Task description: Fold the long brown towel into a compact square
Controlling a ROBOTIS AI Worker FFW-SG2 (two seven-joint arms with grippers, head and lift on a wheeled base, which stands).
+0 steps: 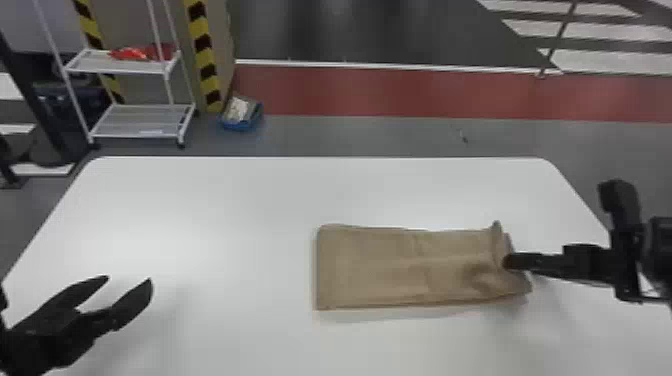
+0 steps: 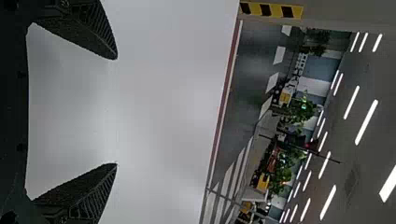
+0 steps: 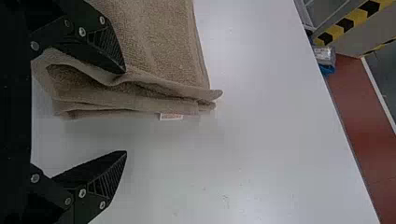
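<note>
The brown towel [image 1: 380, 265] lies folded into a flat rectangle on the white table, its right end rumpled and slightly raised. At that right end is my right gripper [image 1: 510, 262]. Seen from the right wrist, the right gripper [image 3: 125, 112] is open; one finger presses on the towel [image 3: 154, 42] near its layered edge, the other is over bare table beside it. My left gripper [image 1: 130, 282] is at the table's left front, well apart from the towel, its fingers spread with nothing between them. The left wrist view shows the left gripper [image 2: 116, 112] open too.
The white table [image 1: 200, 210] extends around the towel, with its far edge well beyond it. On the floor behind stand a white wire shelf [image 1: 145, 120], a striped pillar [image 1: 202, 50] and a blue bin [image 1: 241, 120].
</note>
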